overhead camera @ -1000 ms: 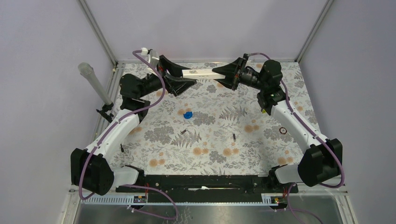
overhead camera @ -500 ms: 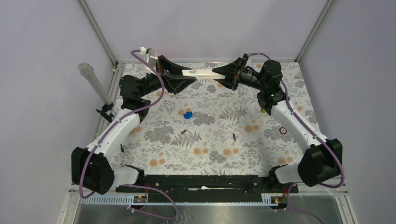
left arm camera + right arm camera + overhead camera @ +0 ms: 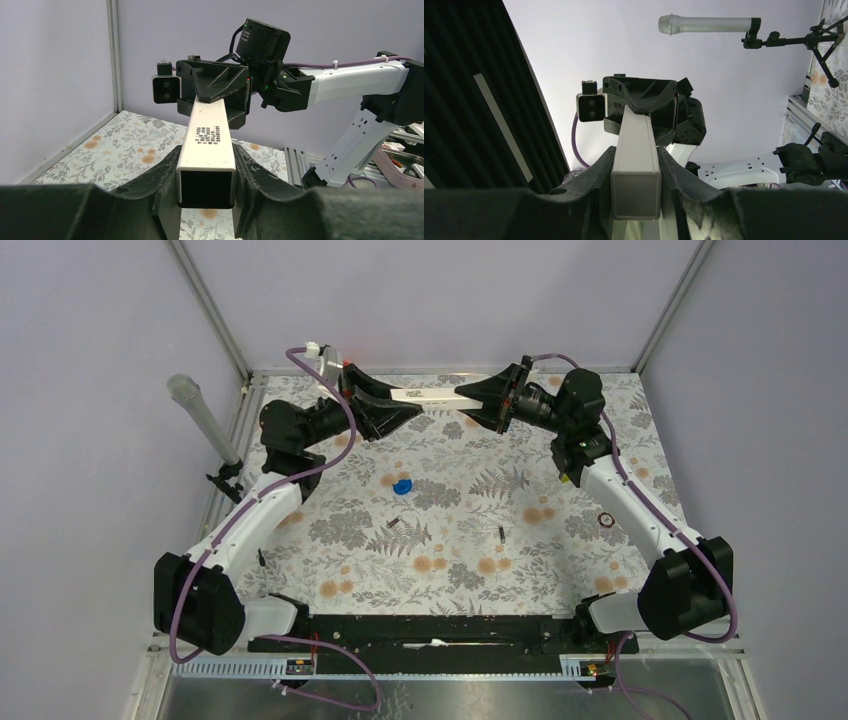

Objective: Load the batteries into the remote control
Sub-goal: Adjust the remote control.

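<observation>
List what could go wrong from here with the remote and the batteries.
The left gripper and right gripper each clamp one end of the remote above the table; a pull or twist between them might make it slip and fall.
The batteries lie on the table with no gripper free; whichever lets go leaves the remote held by one end, likely to tilt.
They are tiny on a busy floral pattern; a grasp may miss.

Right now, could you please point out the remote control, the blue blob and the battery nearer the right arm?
remote control (image 3: pixel 430 396): top external view, middle of its white body.
blue blob (image 3: pixel 402 485): top external view, its centre.
battery (image 3: pixel 500 533): top external view, middle of its length.
</observation>
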Robot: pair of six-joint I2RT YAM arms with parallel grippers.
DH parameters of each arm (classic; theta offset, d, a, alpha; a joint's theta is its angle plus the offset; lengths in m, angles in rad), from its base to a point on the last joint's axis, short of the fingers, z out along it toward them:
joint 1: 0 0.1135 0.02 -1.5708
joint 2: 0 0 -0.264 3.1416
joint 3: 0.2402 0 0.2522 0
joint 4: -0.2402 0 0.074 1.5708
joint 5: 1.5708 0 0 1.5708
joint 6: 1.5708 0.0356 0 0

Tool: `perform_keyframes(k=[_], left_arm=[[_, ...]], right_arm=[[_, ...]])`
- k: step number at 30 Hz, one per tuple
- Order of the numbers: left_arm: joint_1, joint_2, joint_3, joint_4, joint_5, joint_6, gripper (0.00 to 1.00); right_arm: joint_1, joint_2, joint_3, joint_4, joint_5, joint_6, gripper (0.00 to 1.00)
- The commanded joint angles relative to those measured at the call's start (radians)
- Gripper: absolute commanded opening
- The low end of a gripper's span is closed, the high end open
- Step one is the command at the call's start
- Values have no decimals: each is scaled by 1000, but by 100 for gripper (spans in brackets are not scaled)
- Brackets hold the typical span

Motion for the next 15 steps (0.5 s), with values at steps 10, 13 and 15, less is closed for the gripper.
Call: perform_keyframes(k=[10, 13, 15], left_arm=[[11, 11, 43, 70, 52, 8, 0], [30, 13, 57, 80, 117, -22, 0], [33, 15, 62, 86, 170, -44, 0]], right_arm=[[-6, -18, -66, 170, -7, -64, 64], [-14, -11, -67, 192, -34, -174, 83], [-14, 8, -41, 182, -74, -240, 85]])
